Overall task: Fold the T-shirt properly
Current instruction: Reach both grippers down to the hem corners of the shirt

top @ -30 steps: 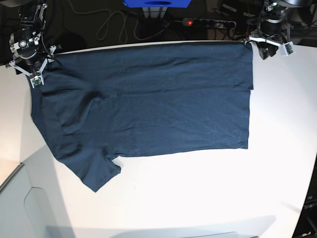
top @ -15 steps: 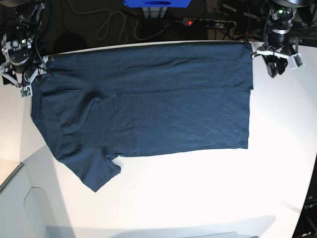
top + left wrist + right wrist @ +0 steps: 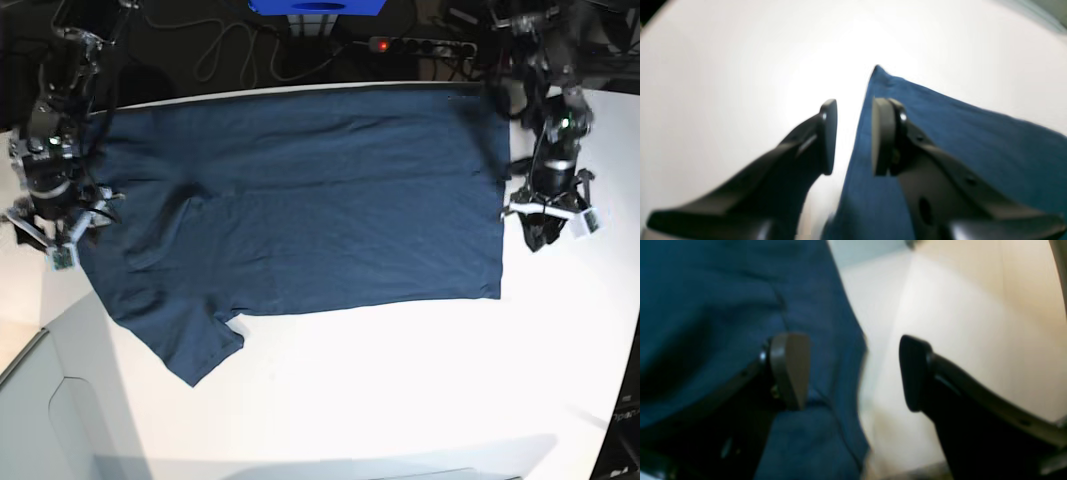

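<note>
Both tools lower, T-shirt (image 3: 300, 200) on white table (image 3: 400, 380)

You see the dark navy T-shirt (image 3: 310, 200) spread flat on the white table (image 3: 420, 380), one sleeve jutting toward the near-left.

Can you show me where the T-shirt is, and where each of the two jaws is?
T-shirt (image 3: 320, 200), base view, chest middle.
Left gripper (image 3: 545, 225), base view, between its tips.
Right gripper (image 3: 58, 232), base view, between its tips.
</note>
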Robot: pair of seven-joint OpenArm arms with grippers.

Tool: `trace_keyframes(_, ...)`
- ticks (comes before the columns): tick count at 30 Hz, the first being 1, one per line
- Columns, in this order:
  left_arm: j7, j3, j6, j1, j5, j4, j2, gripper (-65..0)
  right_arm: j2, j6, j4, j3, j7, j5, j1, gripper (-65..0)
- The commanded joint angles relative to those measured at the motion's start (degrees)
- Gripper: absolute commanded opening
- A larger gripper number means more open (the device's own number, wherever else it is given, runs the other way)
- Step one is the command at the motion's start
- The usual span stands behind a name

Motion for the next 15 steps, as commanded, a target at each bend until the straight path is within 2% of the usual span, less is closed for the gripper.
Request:
trace_keyframes(1,-1.29,-0.16,0.43,-3.35,-0.24,-2.34,-0.84,-47.4,0.72,0.4,0.87,-0.76,1.25,0.11,1.37,-24.8)
trace_keyframes(3,-1.29,1.08,0.43,-8.45,-0.06,-8.93,-1.45,-42.9,0.8,0.4,0.35,-2.08,1.42,0.02,2.51,-23.7)
trace_keyframes(5,-1.64,3.98,0.25,-12.58,2.05,-15.26,-3.39,-35.9,0.63,0.4,-0.36,-2.43,1.42,0.02,3.21,-20.3)
trace_keyframes(8,-2.69,8.11,0.08,-16.98,5.48,-21.77,-4.53,-28.5,0.54,0.4,-1.5,-2.43,1.69,0.02,3.39,-18.6)
trace_keyframes(15,-9.02,13.65,0.08,-25.06,8.9,-32.58,-4.71,-28.2,0.45,0.4,-5.1,-2.34,1.86,0.02,4.97,-18.9)
